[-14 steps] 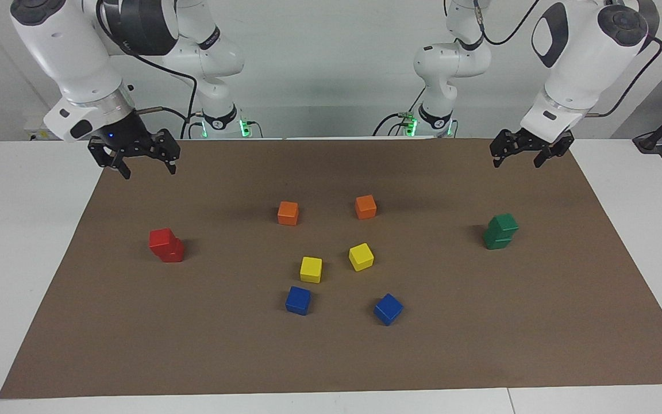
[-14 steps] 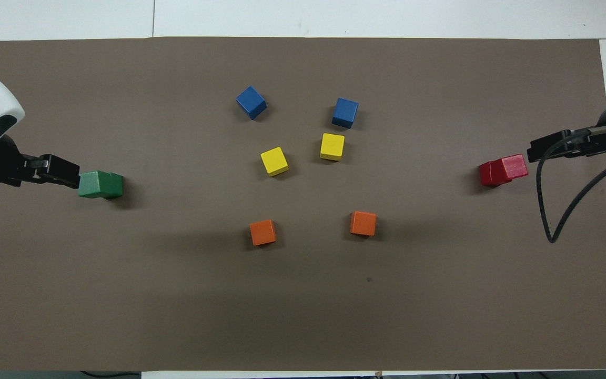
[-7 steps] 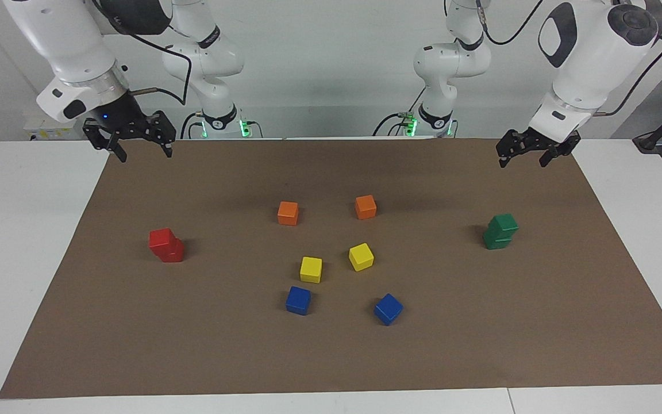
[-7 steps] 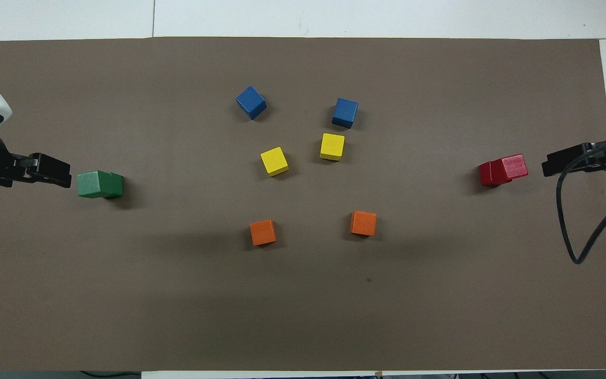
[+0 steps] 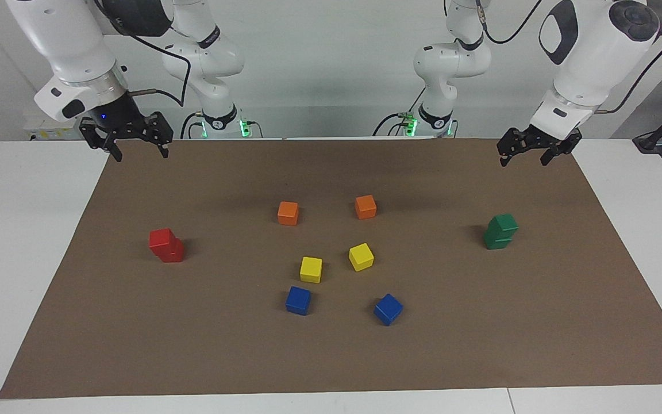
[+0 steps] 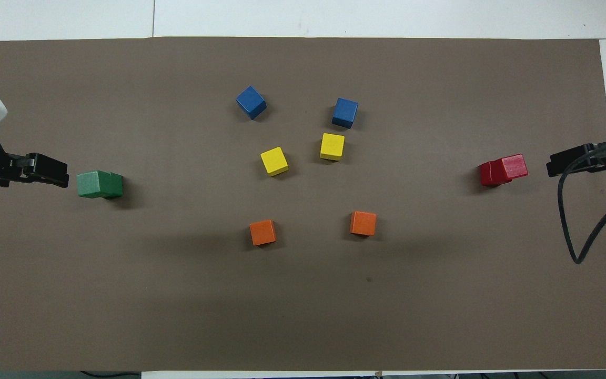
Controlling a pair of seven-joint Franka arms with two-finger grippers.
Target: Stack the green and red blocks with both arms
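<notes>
Two stacks stand finished on your brown mat (image 5: 331,356). You have the red stack (image 5: 165,245) toward the right arm's end of the table, its upper cube turned askew on the lower one. You have the green stack (image 5: 500,231) toward the left arm's end, its upper cube also sitting offset.

Your right gripper (image 5: 135,150) hangs in the air over the mat's end by the red stack, fingers spread apart and holding nothing. On the facing view's clock face it sits at about eleven o'clock from the red stack, well apart from it. Your left gripper (image 5: 525,155) hangs likewise over the opposite end, fingers parted and empty, at about one o'clock from the green stack.

Between the stacks you can see six loose cubes on the mat. Seen from the facing view, the orange pair (image 5: 288,213) lies toward twelve o'clock of the cluster, the yellow pair (image 5: 311,269) in the middle, the blue pair (image 5: 298,300) toward six o'clock. None of them touch.
</notes>
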